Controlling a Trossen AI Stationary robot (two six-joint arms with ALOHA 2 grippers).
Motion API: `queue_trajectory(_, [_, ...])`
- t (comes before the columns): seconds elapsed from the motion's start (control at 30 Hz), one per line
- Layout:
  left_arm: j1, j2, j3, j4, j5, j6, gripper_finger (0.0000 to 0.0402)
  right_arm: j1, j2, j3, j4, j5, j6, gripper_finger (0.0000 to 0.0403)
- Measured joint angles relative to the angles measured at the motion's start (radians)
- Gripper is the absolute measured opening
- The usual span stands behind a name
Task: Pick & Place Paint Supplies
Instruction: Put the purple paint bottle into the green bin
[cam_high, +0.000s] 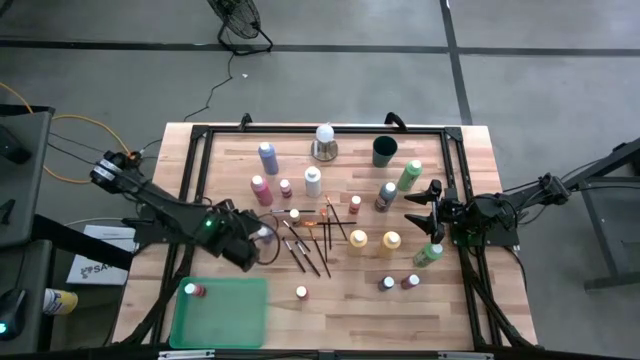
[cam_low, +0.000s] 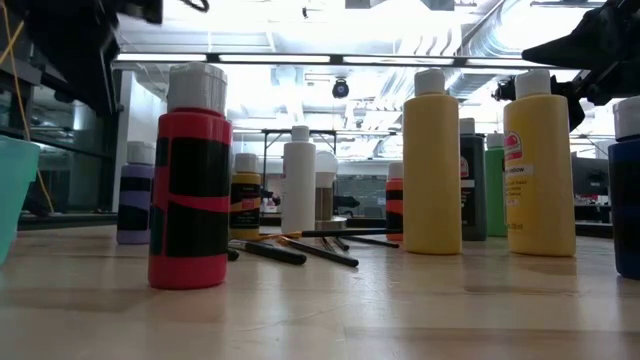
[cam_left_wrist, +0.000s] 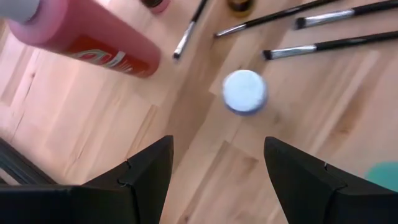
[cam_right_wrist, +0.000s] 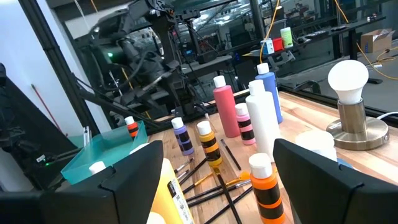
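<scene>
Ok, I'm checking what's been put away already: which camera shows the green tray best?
The high view: the whole green tray lies open from above, with a red bottle in its corner. The right wrist view shows it slanted; the low view only an edge; the left wrist view a sliver.

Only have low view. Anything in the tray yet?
Observer: Yes. The high view shows one small red bottle in the green tray.
Operator: Left jaws holding anything?
Observer: No. The left gripper is open and empty, over the table beside the brushes.
Operator: And the right?
Observer: The right gripper is open and empty too, at the table's right side, above the gap between two green bottles.
</scene>
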Motion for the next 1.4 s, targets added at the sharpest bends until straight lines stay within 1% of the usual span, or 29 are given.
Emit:
queue_trajectory(0.1, [0.022,-0.001,-0.008,0.019,-0.004,0.002,0.0244,0.000,0.000,0.000,0.000,0.000,0.000,0.0299])
queue_trajectory(0.23, [0.022,-0.026,-0.008,0.081,-0.019,0.048,0.0244,0.000,0.000,0.000,0.000,0.000,0.000,0.0299])
queue_trajectory(0.4, [0.020,-0.061,-0.008,0.108,-0.019,0.027,0.0244,0.000,0.000,0.000,0.000,0.000,0.000,0.0299])
queue_trajectory(0.5, [0.035,-0.073,-0.008,0.107,-0.001,-0.001,0.0244,0.000,0.000,0.000,0.000,0.000,0.000,0.0299])
queue_trajectory(0.57, [0.067,-0.073,-0.008,0.117,0.045,-0.001,0.0244,0.000,0.000,0.000,0.000,0.000,0.000,0.0299])
queue_trajectory(0.63, [0.093,-0.063,-0.008,0.140,0.093,0.006,0.0244,0.000,0.000,0.000,0.000,0.000,0.000,0.0299])
queue_trajectory(0.73, [0.125,-0.036,-0.008,0.199,0.134,0.053,0.0244,0.000,0.000,0.000,0.000,0.000,0.000,0.0299])
queue_trajectory(0.83, [0.129,-0.016,-0.007,0.212,0.136,0.062,0.0244,0.000,0.000,0.000,0.000,0.000,0.000,0.0299])
queue_trajectory(1.07, [0.178,0.044,-0.008,0.197,0.154,0.108,0.0244,0.000,0.000,0.000,0.001,0.000,0.000,0.0299])
queue_trajectory(1.4, [0.191,0.089,-0.007,0.210,0.188,0.138,0.0244,0.000,0.000,0.000,0.003,0.000,0.000,0.0299])
